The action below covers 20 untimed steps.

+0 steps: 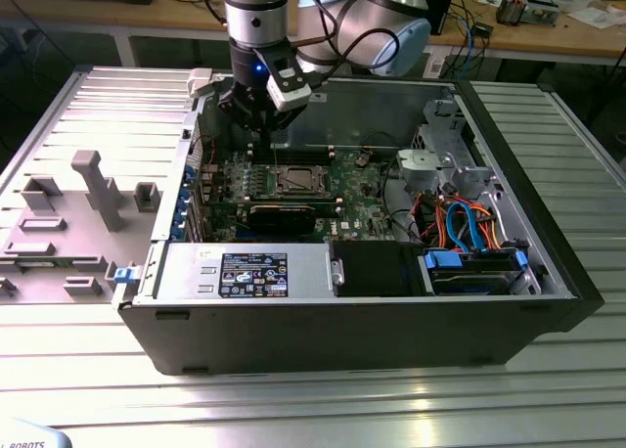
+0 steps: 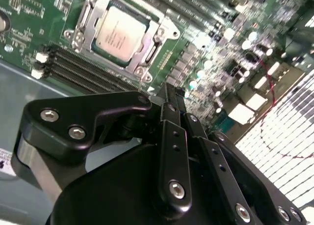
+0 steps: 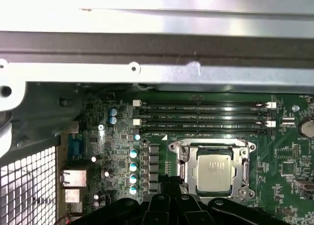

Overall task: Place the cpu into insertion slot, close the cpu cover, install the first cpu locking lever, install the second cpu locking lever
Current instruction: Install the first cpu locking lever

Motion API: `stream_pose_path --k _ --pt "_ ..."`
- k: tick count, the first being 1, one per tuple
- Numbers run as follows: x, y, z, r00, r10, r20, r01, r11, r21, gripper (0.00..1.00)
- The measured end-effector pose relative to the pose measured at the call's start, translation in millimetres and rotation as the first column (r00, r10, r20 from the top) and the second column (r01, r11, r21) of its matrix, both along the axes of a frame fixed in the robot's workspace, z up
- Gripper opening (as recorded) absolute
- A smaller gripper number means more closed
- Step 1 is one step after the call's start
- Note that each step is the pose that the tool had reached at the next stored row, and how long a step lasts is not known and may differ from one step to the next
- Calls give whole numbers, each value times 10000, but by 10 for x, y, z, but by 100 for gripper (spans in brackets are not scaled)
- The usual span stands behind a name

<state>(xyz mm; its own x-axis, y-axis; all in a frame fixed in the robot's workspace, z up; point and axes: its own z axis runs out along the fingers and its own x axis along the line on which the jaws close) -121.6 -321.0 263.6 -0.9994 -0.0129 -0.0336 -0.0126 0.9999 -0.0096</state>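
Smooth pale metal cpu, shiny metal cpu cover, matt black claw, ribbed bare-metal table

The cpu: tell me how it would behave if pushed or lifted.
The cpu looks like a stiff, flat, metal-topped plate, so it likely won't flex. Its smooth top probably gives little grip. The cpu cover frames its edges, so a sideways push would likely not shift it.
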Motion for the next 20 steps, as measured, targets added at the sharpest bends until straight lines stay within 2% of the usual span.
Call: stream_pose_path --k 3,6,9,20 --pt "0 66 -4 10000 1 0 -1 10000 2 11" --pt "-1 108 -7 10000 1 -1 -1 10000 1 11" --pt "0 168 -8 10000 11 0 -11 10000 1 11" --pt "111 177 -11 10000 15 -2 -15 10000 -4 11"
